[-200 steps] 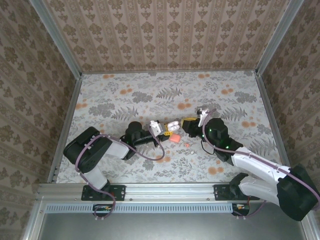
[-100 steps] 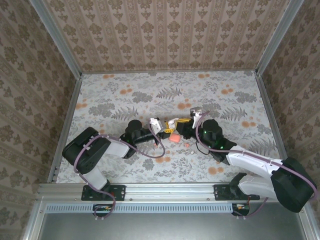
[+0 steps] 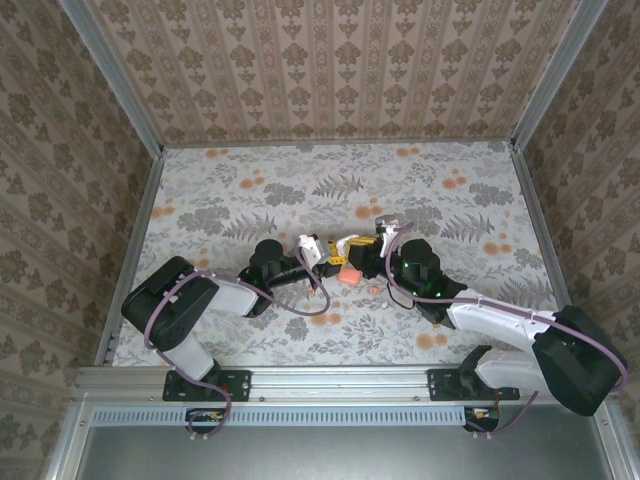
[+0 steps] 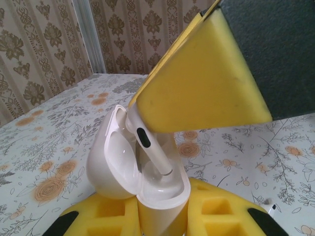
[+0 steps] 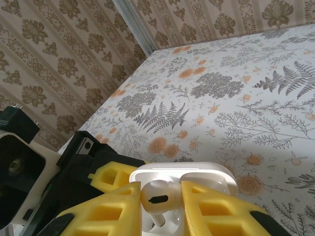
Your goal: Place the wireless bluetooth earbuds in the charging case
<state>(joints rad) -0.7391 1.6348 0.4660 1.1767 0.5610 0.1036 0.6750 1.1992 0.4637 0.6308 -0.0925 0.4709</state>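
The white charging case (image 4: 162,189) stands open, lid (image 4: 110,157) swung to the left, with my left gripper (image 4: 162,214) shut on its lower body between yellow foam fingers. A white earbud (image 4: 147,145) hangs stem-down, its tip inside the case's well. My right gripper (image 5: 157,201) is shut on that earbud (image 5: 156,195), right above the case (image 5: 206,172). From above, both grippers meet mid-table, left gripper (image 3: 322,257) and right gripper (image 3: 358,256) almost touching.
A pinkish-red rounded-square case (image 3: 350,273) lies on the floral table just in front of the grippers, and a tiny pinkish-red earbud (image 3: 374,289) sits to its right. Patterned walls and metal rails (image 3: 130,255) enclose the table.
My right gripper has moved left with the white earbud, from beside the case to directly over it. The left gripper with the case has barely shifted.
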